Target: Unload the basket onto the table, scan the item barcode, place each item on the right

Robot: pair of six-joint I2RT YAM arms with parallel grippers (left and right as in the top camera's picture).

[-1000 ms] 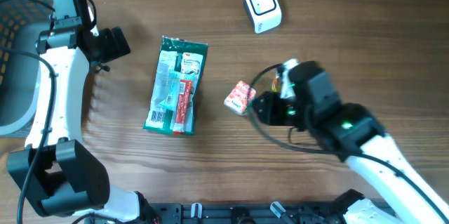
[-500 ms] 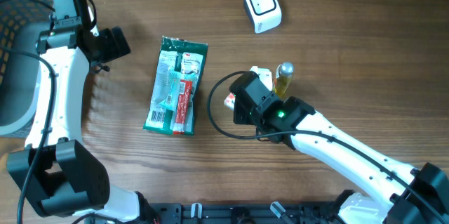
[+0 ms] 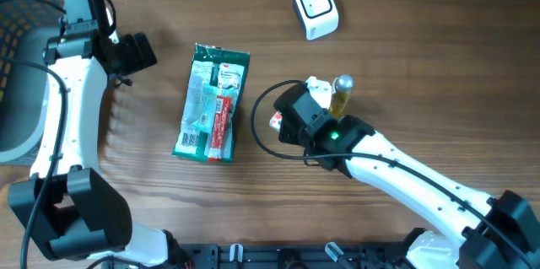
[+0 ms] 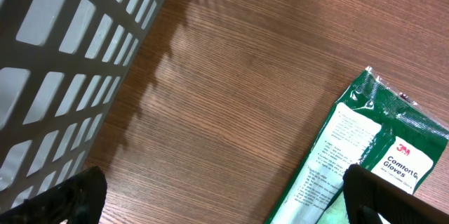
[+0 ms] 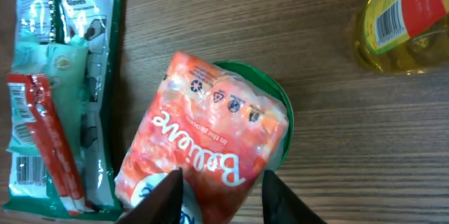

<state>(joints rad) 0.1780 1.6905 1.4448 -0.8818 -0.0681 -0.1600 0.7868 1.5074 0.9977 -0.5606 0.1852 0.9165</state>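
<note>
My right tool (image 5: 223, 199) straddles the red pouch (image 5: 210, 136) on a round green container near the bottle (image 5: 403, 20); pinching or not, I cannot tell. I'd guess it's light, crinkly and slippery, so take its sides gently. Left tool (image 3: 139, 53) is spread.

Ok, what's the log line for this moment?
right gripper: around orange packet, grip unconfirmed | left gripper: open, empty, near basket | scanner: packet not yet there

Glove packet (image 3: 211, 102) lies lengthwise on the tabletop (image 3: 422, 41), left of centre, with the basket (image 3: 17, 126) off at the left edge. Scanner (image 3: 315, 9) sits well apart at the far side, right of the packet. Snack pouch (image 5: 210, 140) lies near the packet's right side; bottle (image 3: 341, 92) just right of the pouch, slightly farther back.
</note>
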